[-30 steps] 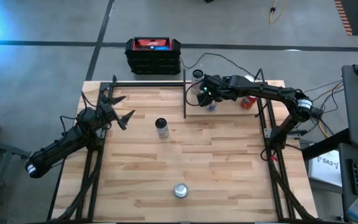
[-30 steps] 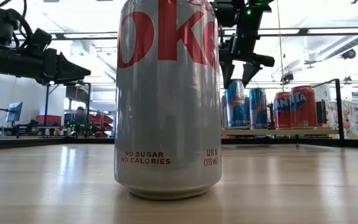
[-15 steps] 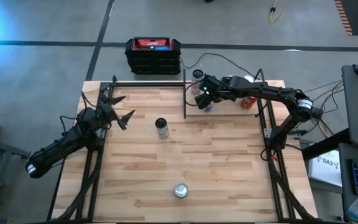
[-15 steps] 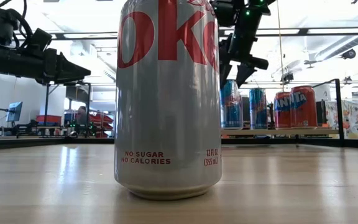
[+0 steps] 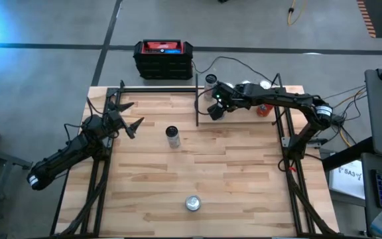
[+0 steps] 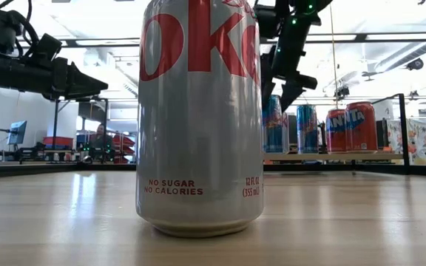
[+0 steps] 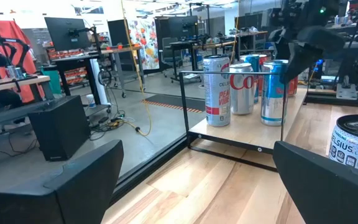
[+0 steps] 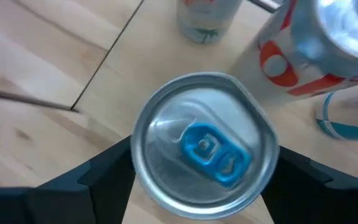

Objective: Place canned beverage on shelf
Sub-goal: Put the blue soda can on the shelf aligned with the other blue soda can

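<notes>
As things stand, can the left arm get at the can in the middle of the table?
Probably yes. The left gripper hangs open beside the dark-topped can, with only bare tabletop between them; the right gripper is away over the shelf.

A large butcher-block wooden tabletop fills the frame's centre. On it stand a dark-topped can left of centre and a silver can near the bottom. At upper right, the small black-rodded light wood shelf carries several upright cans.
</notes>
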You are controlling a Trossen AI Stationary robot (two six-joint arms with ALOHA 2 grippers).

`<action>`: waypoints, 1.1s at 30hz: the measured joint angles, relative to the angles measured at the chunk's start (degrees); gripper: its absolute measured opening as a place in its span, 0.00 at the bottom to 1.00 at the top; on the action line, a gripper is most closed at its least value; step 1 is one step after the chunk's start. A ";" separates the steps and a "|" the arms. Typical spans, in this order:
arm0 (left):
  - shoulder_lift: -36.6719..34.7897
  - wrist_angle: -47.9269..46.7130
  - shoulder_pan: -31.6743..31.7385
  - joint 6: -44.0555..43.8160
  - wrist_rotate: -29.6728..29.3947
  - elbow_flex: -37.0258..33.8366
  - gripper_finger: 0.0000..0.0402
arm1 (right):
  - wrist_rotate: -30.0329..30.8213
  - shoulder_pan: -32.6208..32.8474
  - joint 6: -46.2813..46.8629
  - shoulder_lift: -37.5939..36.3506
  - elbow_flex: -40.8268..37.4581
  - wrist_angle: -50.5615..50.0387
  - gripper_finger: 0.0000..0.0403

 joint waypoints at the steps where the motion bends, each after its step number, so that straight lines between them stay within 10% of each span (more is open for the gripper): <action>1: 0.02 0.00 -0.01 0.01 -0.01 0.00 0.99 | -0.37 0.00 -0.45 0.00 0.00 0.06 0.72; 18: 0.00 0.00 -0.01 -0.01 0.01 0.01 0.99 | 4.32 1.39 11.77 -0.22 -0.13 -2.19 0.74; 33: 0.02 0.00 -0.01 -0.01 -0.01 -0.01 0.99 | 24.38 10.79 28.83 -0.15 -2.26 -3.03 0.74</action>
